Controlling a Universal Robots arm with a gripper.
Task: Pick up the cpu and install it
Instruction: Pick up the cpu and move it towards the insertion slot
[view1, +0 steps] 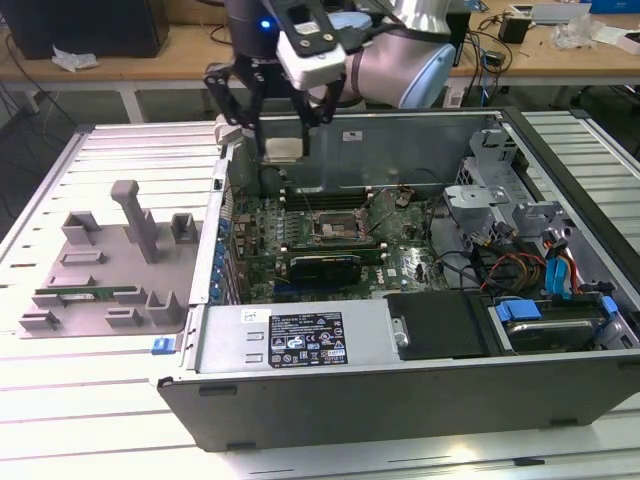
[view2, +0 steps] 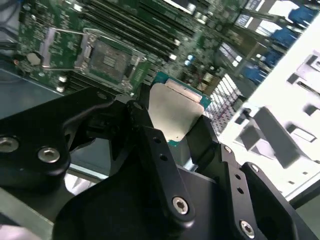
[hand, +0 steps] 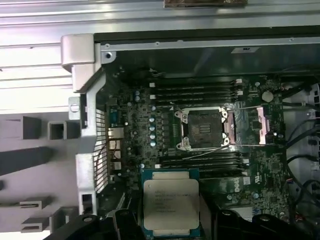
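The jaws pinch the cpu (hand: 170, 206) by two edges, lying flat, high above the motherboard (hand: 135, 107) and off to one side of the open socket (hand: 202, 129).

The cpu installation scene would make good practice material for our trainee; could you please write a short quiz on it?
1. True or false: the small flat square silver-grey cpu already sits in the black-and-metal square socket frame on the green motherboard.
2. What holds the cpu? A) the arm's black jaws B) a person's hand C) a suction cup
3. Fill in: in the exterior view, the grey plastic fixture tray lies on the exterior view's ____ of the open metal computer case.

Key: 1 false, as the cpu is held clear of the open socket frame; 2 A; 3 left.
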